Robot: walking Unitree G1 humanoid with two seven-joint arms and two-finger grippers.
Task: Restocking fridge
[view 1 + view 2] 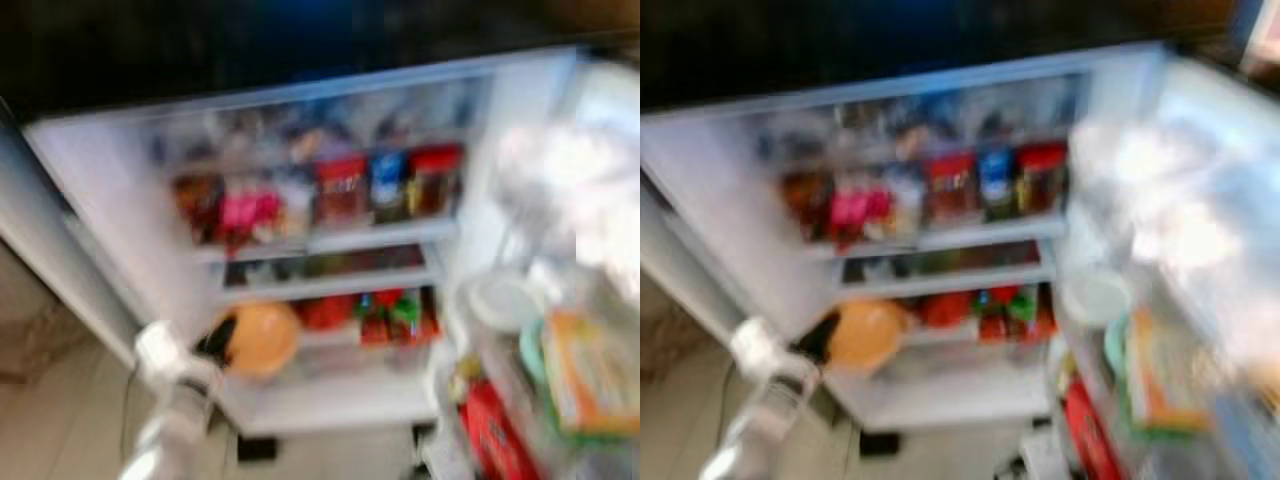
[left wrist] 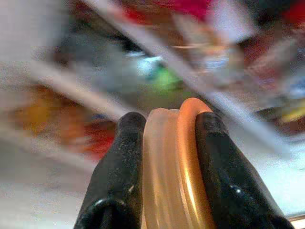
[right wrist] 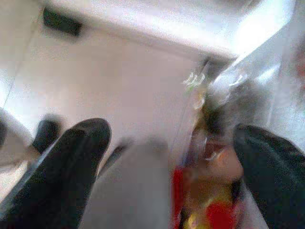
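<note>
The fridge (image 1: 100, 190) stands open in front of me, and every view is blurred. My left gripper (image 1: 213, 342) holds an orange bowl (image 1: 262, 338) at the left end of the low shelf. In the left wrist view its two black fingers (image 2: 116, 176) are shut on the bowl's (image 2: 167, 181) rim. My right gripper (image 3: 167, 176) is open, low by the foot of the fridge door, with nothing between its fingers. A red and yellow packet (image 3: 209, 210) in the door lies just beyond them.
Red-lidded jars (image 1: 342, 188), a blue-topped jar (image 1: 388, 182) and a pink packet (image 1: 248, 212) fill the upper shelf. Red and green items (image 1: 390, 315) sit on the low shelf. The open door (image 1: 560, 330) at right carries a red packet (image 1: 495, 430) and a box (image 1: 585, 372).
</note>
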